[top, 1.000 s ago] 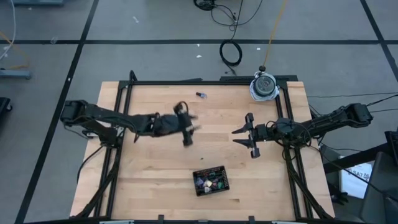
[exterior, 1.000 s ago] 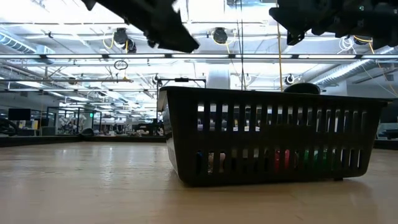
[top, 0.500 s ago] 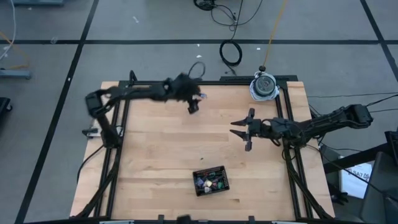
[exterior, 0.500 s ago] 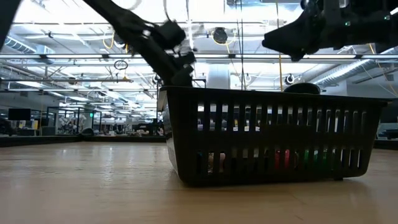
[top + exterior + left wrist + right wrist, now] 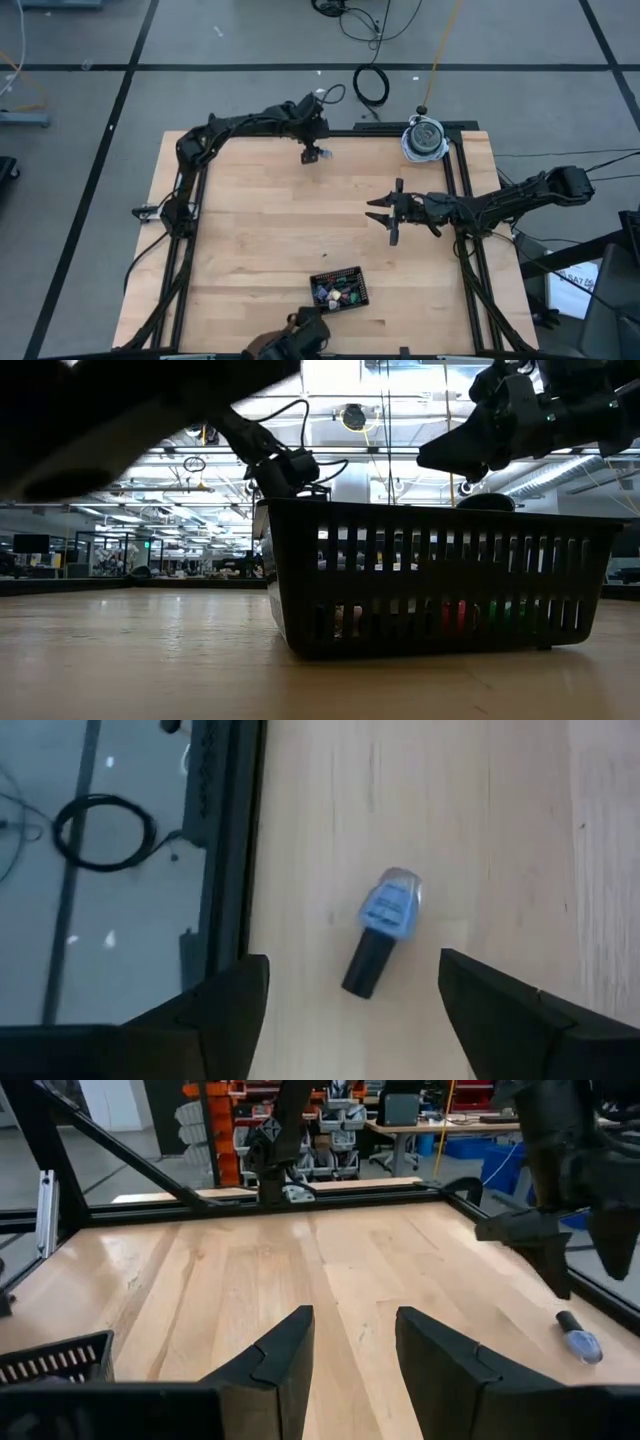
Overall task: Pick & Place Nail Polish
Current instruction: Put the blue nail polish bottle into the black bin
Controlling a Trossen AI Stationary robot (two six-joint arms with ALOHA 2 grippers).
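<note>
1. The left gripper (image 5: 313, 152) hangs over the far edge of the desk (image 5: 250, 240), close to the black frame rail (image 5: 340, 133).
2. Its jaws are released and spread wide; in the left wrist view the two fingers (image 5: 225, 1005) stand on either side of a bottle (image 5: 384, 928) without touching it.
3. That bottle is a blue nail polish with a dark cap, lying on its side on the bare wood just beside the rail.
4. In the high view the same bottle (image 5: 324, 153) shows as a small pale blue speck right next to the left gripper.
5. In the right wrist view it (image 5: 577, 1337) lies on the wood below the left gripper (image 5: 545, 1240), apart from the fingers.
6. The right gripper (image 5: 385, 213) hovers over the right middle of the desk, well apart from the bottle and from the basket (image 5: 340, 290).
7. Its jaws stand partly apart with nothing between them; the right wrist view shows bare wood past its fingers (image 5: 280, 1360).
8. The black basket sits near the front edge of the desk, and several coloured bottles (image 5: 336, 293) lie inside it.
9. In the low view the basket (image 5: 440, 575) fills the middle, with red and green bottles (image 5: 455, 616) visible through its slats.
10. A silver round thing (image 5: 425, 137) rests at the far right corner of the desk.
11. A coiled cable (image 5: 371, 86) lies on the floor beyond the desk.
</note>
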